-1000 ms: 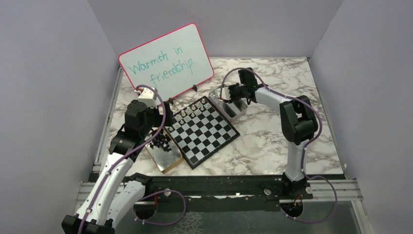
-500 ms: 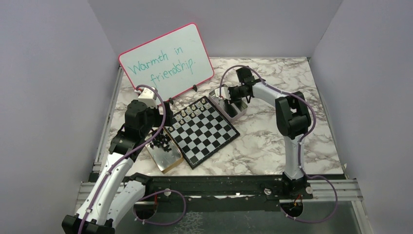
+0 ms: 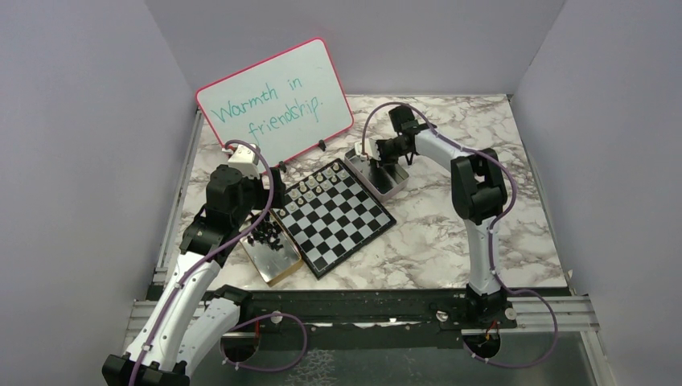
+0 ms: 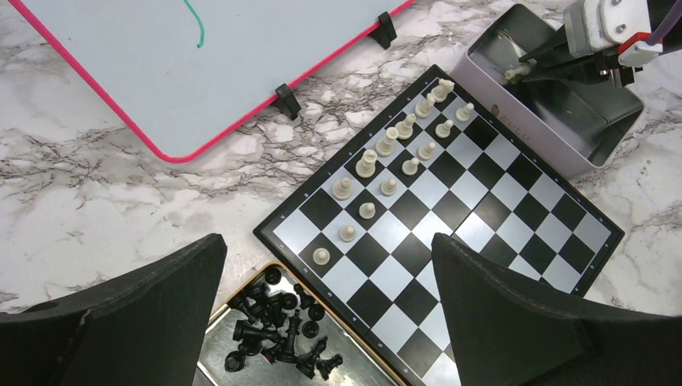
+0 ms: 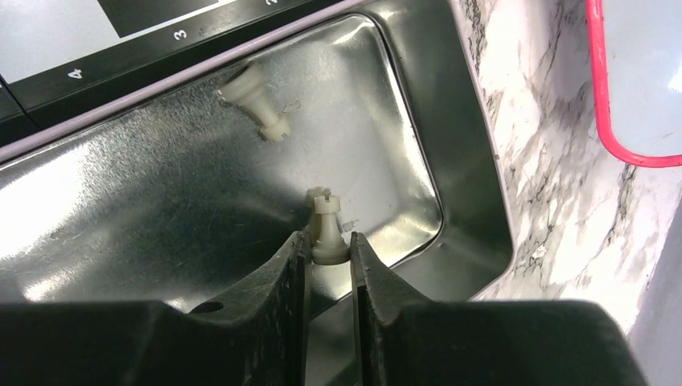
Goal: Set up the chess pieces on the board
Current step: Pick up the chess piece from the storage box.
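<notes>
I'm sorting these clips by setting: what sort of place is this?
Probably a robot lab test cell, not a home: plain grey panels wall in a marble-patterned tabletop, two robot arms are bolted to a metal rail at its near edge, and a propped whiteboard stands behind the chessboard.

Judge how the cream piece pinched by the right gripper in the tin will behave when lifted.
Probably rigid and very light: the cream piece is tiny and moulded. Likely slippery: the right gripper pinches only its round base, so it could twist out. Set down, it may tip and roll; the other piece lies sideways in the tin.
</notes>
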Robot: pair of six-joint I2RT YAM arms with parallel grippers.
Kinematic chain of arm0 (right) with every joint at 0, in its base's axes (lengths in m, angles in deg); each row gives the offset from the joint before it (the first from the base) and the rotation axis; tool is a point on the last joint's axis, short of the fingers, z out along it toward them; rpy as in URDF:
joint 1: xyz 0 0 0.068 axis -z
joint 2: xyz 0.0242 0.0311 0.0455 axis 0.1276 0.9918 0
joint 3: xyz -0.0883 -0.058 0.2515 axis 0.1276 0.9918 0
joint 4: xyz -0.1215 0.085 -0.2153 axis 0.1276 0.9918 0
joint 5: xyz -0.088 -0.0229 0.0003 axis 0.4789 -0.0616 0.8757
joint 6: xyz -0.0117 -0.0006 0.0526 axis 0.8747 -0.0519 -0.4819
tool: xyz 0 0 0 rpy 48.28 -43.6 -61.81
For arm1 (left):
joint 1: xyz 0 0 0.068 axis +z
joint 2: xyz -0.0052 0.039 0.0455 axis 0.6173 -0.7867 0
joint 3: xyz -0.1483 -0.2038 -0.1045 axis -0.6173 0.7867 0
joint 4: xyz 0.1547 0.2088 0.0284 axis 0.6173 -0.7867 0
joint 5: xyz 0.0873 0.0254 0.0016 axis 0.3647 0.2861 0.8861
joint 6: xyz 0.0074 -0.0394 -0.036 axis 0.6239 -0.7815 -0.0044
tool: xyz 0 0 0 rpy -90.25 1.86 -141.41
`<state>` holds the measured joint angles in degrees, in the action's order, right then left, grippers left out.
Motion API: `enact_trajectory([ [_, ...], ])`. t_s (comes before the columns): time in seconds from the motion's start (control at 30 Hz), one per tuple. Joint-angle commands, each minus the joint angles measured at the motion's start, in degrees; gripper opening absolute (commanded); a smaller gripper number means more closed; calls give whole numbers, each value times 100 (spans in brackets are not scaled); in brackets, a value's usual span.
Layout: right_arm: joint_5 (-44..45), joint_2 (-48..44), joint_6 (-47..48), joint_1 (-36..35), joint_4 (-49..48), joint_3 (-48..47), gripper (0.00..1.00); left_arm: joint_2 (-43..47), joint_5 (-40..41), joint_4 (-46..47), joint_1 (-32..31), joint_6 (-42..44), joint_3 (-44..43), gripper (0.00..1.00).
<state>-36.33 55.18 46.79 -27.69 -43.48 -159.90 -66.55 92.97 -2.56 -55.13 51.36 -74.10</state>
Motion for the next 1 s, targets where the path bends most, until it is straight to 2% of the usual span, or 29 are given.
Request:
enact_trajectory([
  [0.0, -19, 304, -12, 58, 667, -237, 23, 40, 14, 20, -21, -15, -37, 99],
  [0.2, -109, 212, -78, 102, 819, -349, 12, 123, 114, 22, -21, -30, -22, 99],
  [0.53, -408, -927, -475, 199, -11, 353, 10, -68, -80, 114, -21, -261, -3, 99],
  [0.67, -108, -1418, -879, 211, -791, 870, 10, -230, -707, 223, -21, -396, -108, 99],
  [0.77, -193, -1846, -1313, 225, -1486, 1397, 10, -374, -1213, 372, -21, -545, -176, 97],
  [0.97, -1389, -2698, -2413, 217, -2492, 2129, 10, -868, -2197, 849, -21, -1104, -335, 91],
])
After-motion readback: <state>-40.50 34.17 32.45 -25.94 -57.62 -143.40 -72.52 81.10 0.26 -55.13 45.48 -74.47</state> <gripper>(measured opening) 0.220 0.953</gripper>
